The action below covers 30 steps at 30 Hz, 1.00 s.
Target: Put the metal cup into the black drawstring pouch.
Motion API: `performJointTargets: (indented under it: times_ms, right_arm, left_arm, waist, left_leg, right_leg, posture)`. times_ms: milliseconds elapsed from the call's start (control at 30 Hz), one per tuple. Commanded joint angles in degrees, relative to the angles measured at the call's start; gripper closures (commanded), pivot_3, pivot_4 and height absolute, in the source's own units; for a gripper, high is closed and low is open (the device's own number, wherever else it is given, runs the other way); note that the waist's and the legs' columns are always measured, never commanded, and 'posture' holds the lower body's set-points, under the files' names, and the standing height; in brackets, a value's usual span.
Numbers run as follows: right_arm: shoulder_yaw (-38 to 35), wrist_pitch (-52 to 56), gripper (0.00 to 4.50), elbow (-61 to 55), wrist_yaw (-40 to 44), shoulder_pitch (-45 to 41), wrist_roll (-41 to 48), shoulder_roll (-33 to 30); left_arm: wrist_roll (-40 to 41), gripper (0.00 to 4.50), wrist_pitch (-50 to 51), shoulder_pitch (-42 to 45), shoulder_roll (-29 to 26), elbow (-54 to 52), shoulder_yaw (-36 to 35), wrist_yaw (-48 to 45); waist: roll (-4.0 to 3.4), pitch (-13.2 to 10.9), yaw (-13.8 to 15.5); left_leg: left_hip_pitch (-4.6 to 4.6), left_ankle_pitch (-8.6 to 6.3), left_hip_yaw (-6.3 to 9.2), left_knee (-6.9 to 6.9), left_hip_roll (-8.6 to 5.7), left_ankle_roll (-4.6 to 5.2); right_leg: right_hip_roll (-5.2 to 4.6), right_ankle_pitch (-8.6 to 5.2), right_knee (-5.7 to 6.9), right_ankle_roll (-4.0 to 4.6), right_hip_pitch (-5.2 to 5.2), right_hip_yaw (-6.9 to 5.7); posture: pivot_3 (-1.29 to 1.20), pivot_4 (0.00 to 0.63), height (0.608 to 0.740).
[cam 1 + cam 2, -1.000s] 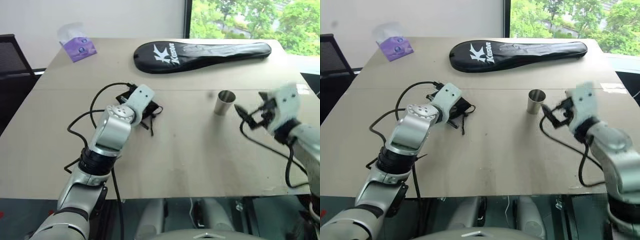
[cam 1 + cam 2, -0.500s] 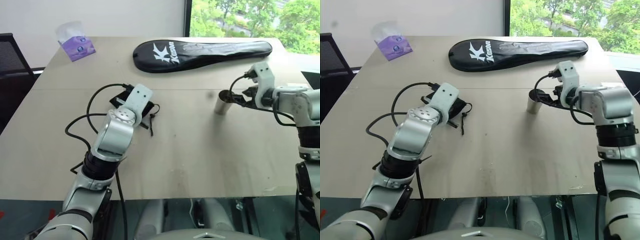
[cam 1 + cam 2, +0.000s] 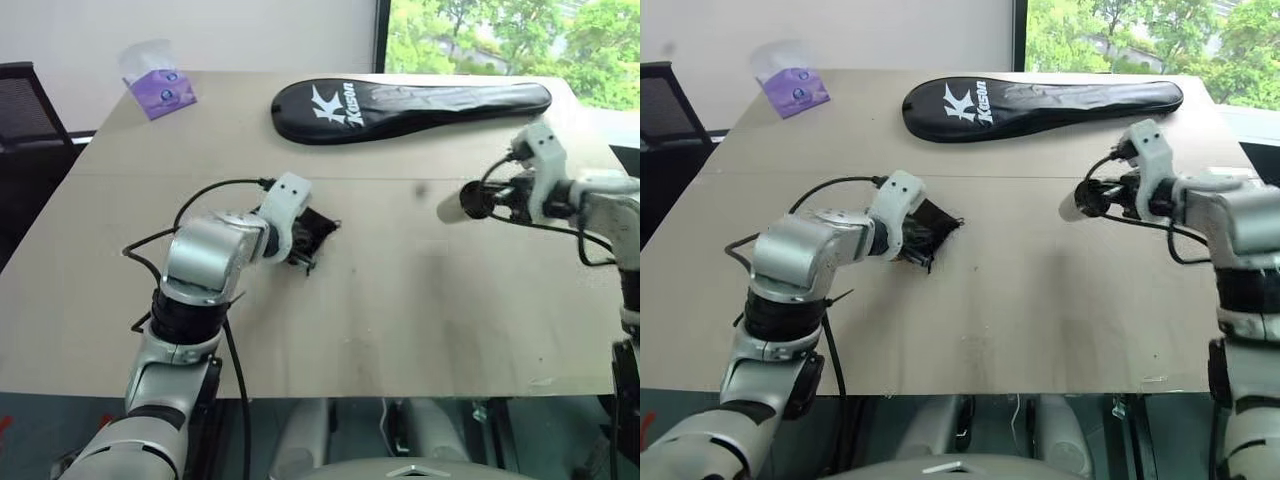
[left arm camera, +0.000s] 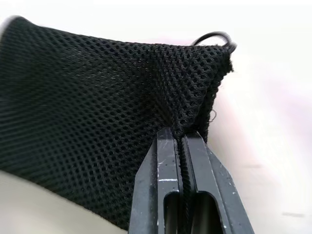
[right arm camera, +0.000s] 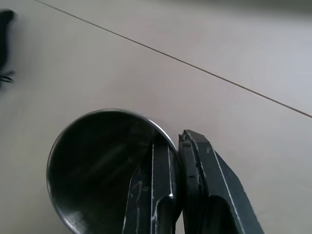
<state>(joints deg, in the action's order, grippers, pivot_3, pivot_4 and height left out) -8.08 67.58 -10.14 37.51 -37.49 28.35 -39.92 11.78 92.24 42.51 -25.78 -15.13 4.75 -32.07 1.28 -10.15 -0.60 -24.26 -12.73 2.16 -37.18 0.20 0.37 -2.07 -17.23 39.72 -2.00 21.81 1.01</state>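
The right gripper point(image 5: 178, 195) is clamped on the rim of the metal cup point(image 3: 1072, 206), one finger inside and one outside, holding it tipped on its side above the bench point(image 3: 1040, 290); so thin a hold could let the cup swivel or slip out. The left gripper point(image 4: 183, 161), angled downward, is pinched tight on one edge of the black drawstring pouch point(image 3: 308, 236), whose mouth may sag shut and block the cup.

Black mesh pouch point(image 4: 97, 107), silver cup point(image 5: 102, 161)
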Motion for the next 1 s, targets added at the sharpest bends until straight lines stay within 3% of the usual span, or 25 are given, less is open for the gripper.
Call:
performJointTargets:
  times_ms: [33, 200, 400, 567, 867, 1000]
  right_arm:
    - [-14.7, 2.3, 4.45, -23.3, -5.5, 13.7, 10.8, 10.5]
    - [-17.2, -0.5, 4.45, -35.5, -16.3, 24.2, 19.6, 28.5]
    - [-9.0, -12.7, 4.45, -31.9, -16.1, 31.2, 17.1, 36.4]
    - [-0.6, -26.6, 4.45, -20.1, -10.6, 33.1, 11.2, 39.4]
    - [8.0, -38.9, 4.45, -3.7, -4.4, 34.1, 4.9, 40.5]
    - [14.1, -46.2, 4.45, 5.2, -6.1, 31.7, -5.9, 38.6]
  left_arm:
    - [13.7, 4.50, 0.3, 5.7, 4.0, 13.5, -9.5, -2.0]
    - [24.7, 4.50, 0.3, 11.7, 2.5, 28.6, -9.2, -0.1]
    - [28.2, 4.50, 0.3, 15.1, 1.0, 34.7, -3.5, 0.7]
    - [28.8, 4.50, 0.3, 18.2, 1.8, 37.8, -2.6, 0.3]
    - [29.6, 4.50, 0.3, 17.9, 2.4, 39.0, -5.1, 3.8]
    - [30.6, 4.50, 0.3, 16.7, 1.7, 37.6, -4.7, 5.7]
  waist:
    - [0.02, 0.0, 0.0]
    - [-0.06, 0.0, -0.8]
    - [-0.06, 0.0, -1.2]
    - [-0.06, 0.0, -1.3]
    - [-0.09, 0.0, -1.5]
    - [-0.07, 0.0, -1.7]
  left_leg:
    - [-0.03, 0.02, 0.03, -0.04, 0.04, -0.05]
    - [0.04, -0.08, -0.12, -0.15, 0.01, 0.13]
    - [0.36, -0.07, -0.22, 0.01, 0.00, 0.12]
    - [0.36, -0.07, -0.25, 0.01, -0.02, 0.12]
    - [0.36, 0.03, -0.27, 0.07, 0.00, -0.06]
    - [0.39, 0.04, -0.27, 0.06, 0.00, -0.07]
  right_leg:
    - [0.00, 0.00, 0.01, 0.00, 0.02, -0.03]
    - [0.04, 0.01, 0.20, -0.02, 0.09, -0.04]
    - [0.20, 0.01, 0.24, -0.02, -0.05, 0.05]
    - [0.25, 0.00, 0.21, -0.02, -0.04, 0.06]
    - [0.25, 0.00, 0.19, -0.01, -0.02, 0.10]
    - [0.23, 0.00, 0.19, -0.01, -0.03, 0.11]
  posture:
    - [0.00, 0.150, 0.740]
    - [0.00, 0.150, 0.740]
    - [0.00, 0.150, 0.740]
    - [0.00, 0.150, 0.740]
    - [0.00, 0.150, 0.740]
    - [0.00, 0.150, 0.740]
